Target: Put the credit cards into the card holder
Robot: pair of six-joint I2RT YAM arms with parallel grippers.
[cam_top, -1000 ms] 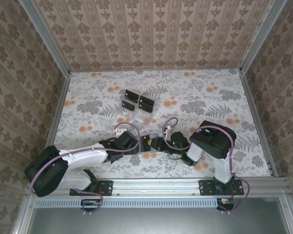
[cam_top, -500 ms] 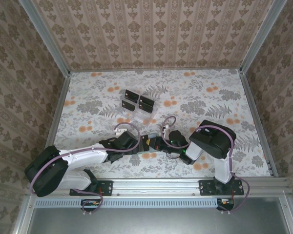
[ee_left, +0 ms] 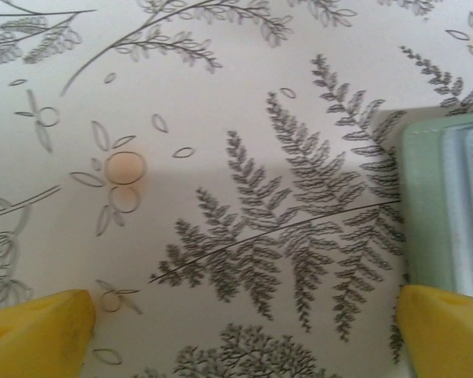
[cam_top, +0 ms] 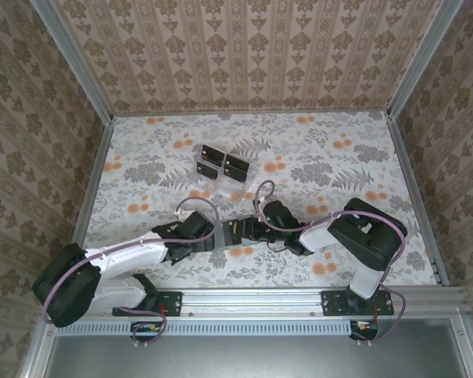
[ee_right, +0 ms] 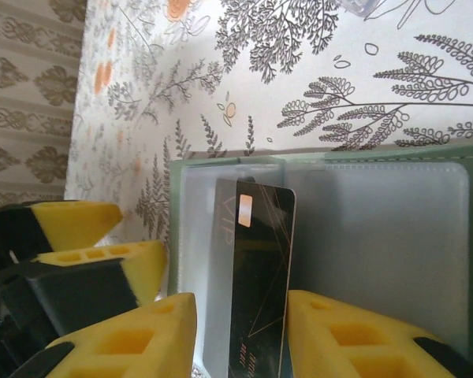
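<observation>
The grey-green card holder (ee_right: 378, 236) lies open on the table, its clear pockets facing up. A black credit card (ee_right: 260, 260) with a pale orange mark is partly slid into one of the holder's clear pockets. My right gripper (ee_right: 244, 327) is open around the card. The card leans against one finger, with a gap to the other. My left gripper (ee_left: 240, 327) is wide open just left of the holder's edge (ee_left: 422, 205), with nothing between its fingers. From above, both grippers meet at the holder (cam_top: 235, 231). More black credit cards (cam_top: 213, 153) stand in a rack.
A clear plastic slotted rack (cam_top: 221, 177) with cards stands behind the holder, toward mid-table. Patterned walls (cam_top: 236, 55) close in the back and both sides. The arm bases sit on the rail (cam_top: 252, 299) at the near edge.
My right gripper has gone from shut on the card to open, and its wrist has slid slightly left and away. The left arm has shifted a little left, still wide open.
</observation>
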